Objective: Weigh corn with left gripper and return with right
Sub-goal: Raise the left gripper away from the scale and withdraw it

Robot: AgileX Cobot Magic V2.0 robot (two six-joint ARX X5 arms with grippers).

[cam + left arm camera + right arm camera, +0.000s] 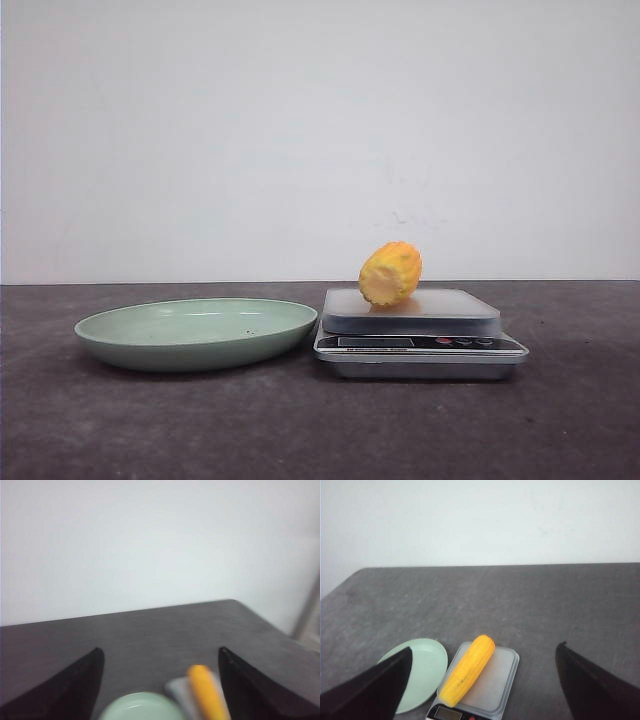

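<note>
Blurred corn point(206, 692) lies seemingly on a scale point(181, 691) beside green plate point(142, 709)

Low front view; high wrist views

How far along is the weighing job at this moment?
Done: the corn lies on the scale, so the weighing placement looks complete. In hand: nothing; the left gripper and right gripper are both open and empty, away from the corn. Left: the right gripper has to pick the corn up and return it, probably to the empty green plate beside the scale.
</note>
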